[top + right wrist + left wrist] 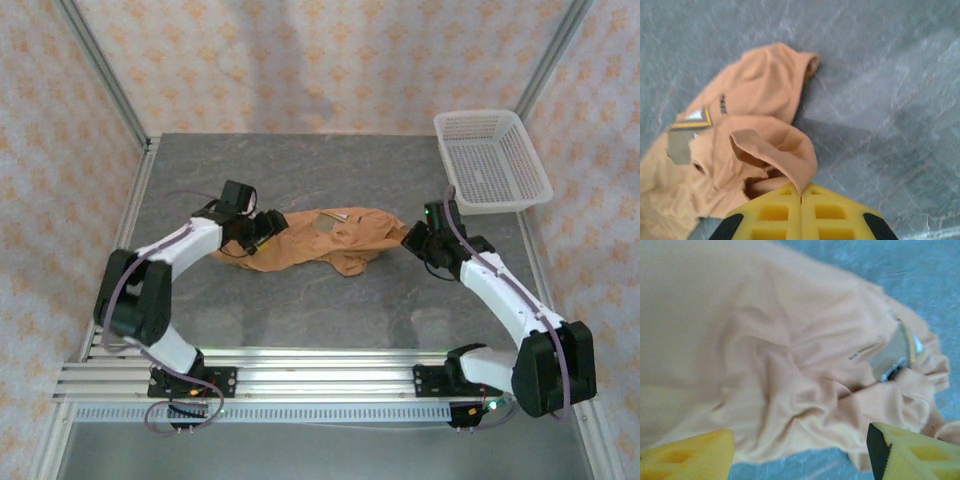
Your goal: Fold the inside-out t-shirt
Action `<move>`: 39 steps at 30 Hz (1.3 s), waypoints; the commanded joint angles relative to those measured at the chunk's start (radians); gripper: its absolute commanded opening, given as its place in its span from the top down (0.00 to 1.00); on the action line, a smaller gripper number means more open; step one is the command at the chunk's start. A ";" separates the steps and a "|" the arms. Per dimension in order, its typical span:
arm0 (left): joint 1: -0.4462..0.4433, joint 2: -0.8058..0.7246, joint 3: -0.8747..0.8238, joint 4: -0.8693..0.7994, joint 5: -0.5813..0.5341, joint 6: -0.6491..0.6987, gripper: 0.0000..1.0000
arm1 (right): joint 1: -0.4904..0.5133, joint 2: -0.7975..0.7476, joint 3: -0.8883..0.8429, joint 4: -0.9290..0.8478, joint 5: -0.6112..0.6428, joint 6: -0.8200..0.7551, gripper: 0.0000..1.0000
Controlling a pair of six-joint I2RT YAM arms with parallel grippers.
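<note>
Tan t-shirt (310, 240) bunched on bench (300, 320); right tool (801, 196) shut on thin fold, left tool (800, 450) wide, empty. Risk: fold slips free under pull.

A grey marbled surface (330, 320) is enclosed by walls (320, 60) papered in pale orange florals and edged by metal posts (100, 70)

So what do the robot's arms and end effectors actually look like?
The left arm and right arm have white links with chunky black joints, and a thin mauve cable runs along each. The left end effector and right end effector have yellow fingers with moulded rectangular recesses and black edging. A small green light glows near the right wrist.
</note>
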 commanded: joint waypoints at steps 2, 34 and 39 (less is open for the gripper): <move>0.042 -0.157 0.048 -0.225 -0.155 0.120 0.36 | -0.083 -0.044 0.072 -0.063 0.107 -0.001 1.00; 0.014 -0.054 -0.255 0.055 -0.121 0.025 0.55 | -0.148 0.068 0.166 -0.031 -0.084 0.019 1.00; 0.013 -0.062 -0.184 -0.010 -0.137 0.037 1.00 | -0.149 0.086 0.185 -0.041 -0.097 0.003 1.00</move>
